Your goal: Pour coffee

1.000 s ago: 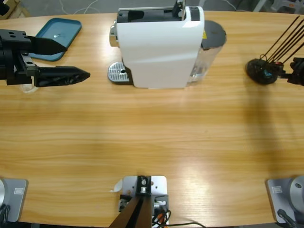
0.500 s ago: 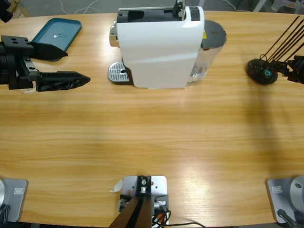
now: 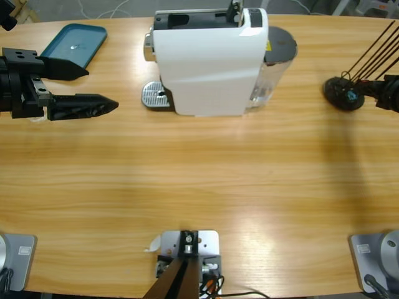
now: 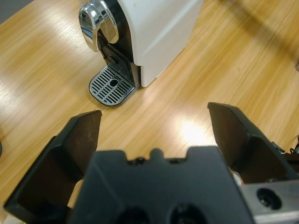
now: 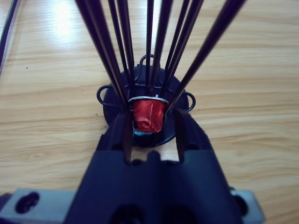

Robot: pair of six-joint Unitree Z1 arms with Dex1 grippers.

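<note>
On the right end of the counter (image 3: 199, 187) stands a black wire capsule holder (image 3: 341, 93), its thin rods leaning up and outward. The right wrist view shows one red foil capsule (image 5: 148, 115) sitting low inside the holder, on its round black base, and the right tool (image 5: 150, 122) has its jaws set close on either side of that capsule; whether they actually press on it is hard to tell from this angle. At the far left, a teal tray (image 3: 76, 45) lies flat on the counter, with only a small pale speck in it. The white coffee machine (image 3: 209, 59) stands at the back middle, its perforated metal drip grate (image 3: 154, 96) bare, with no cup beneath the chrome spout (image 4: 97, 21). No coffee shows in any view. The left tool (image 3: 93, 87) hangs released, jaws wide apart, to the left of the machine and pointing toward the grate. Compared with a second ago, the left tool is in nearly the same place. The machine, tray and holder lie as before.
</note>
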